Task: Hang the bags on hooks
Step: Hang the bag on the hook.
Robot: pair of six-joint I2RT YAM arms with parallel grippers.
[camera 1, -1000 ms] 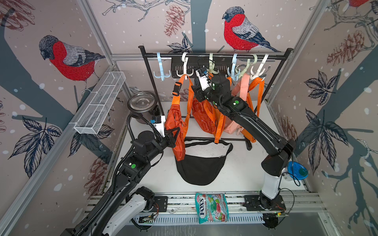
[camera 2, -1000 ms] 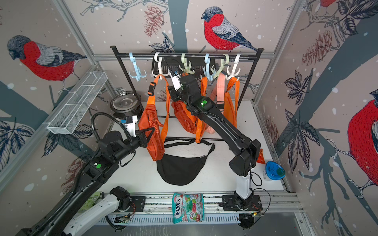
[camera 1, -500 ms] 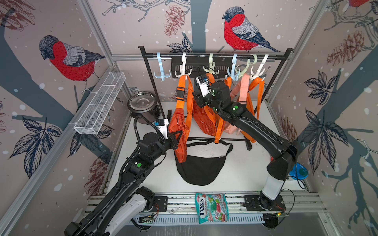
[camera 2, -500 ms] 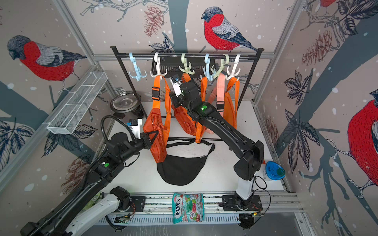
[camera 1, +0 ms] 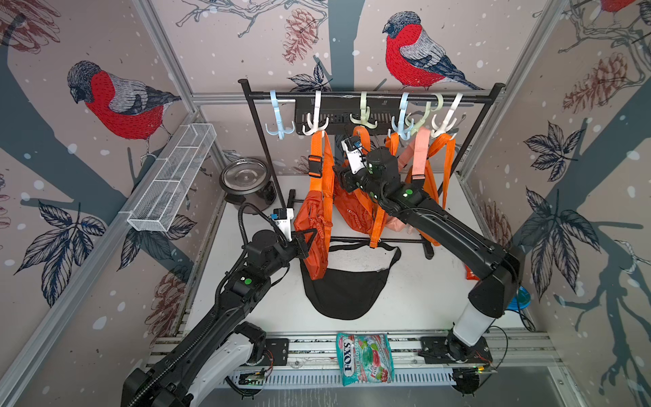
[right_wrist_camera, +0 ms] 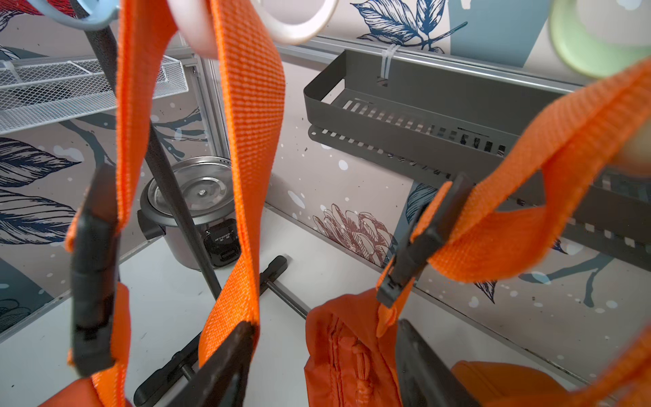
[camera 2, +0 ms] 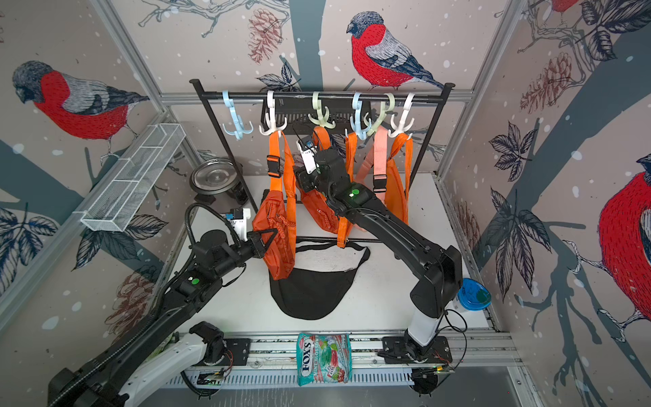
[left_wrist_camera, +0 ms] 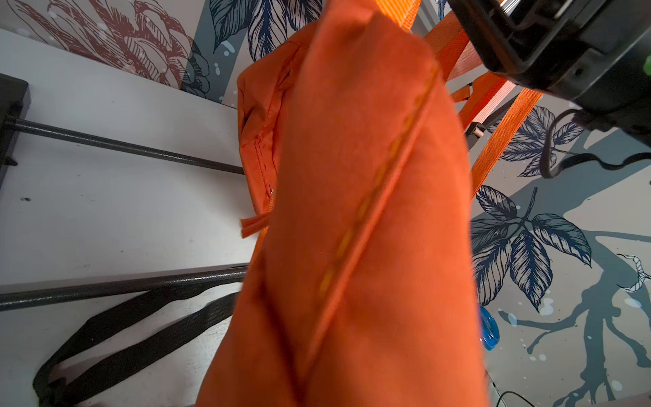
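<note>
Hanging now from the white three-pronged plastic hook [camera 1: 316,124] on the black metal rail [camera 1: 373,96], the orange fabric waist bag [camera 1: 312,225] is carried by its orange webbing strap [camera 1: 329,165], which a second ago was already looped over that hook. The right gripper [camera 1: 339,176] has let the strap go; its jaws stand spread just beside it (clearest in the right wrist view). The left gripper [camera 1: 305,243] stays pinched on the bag's body. The hanging looks done, and only that last release seems left.
</note>
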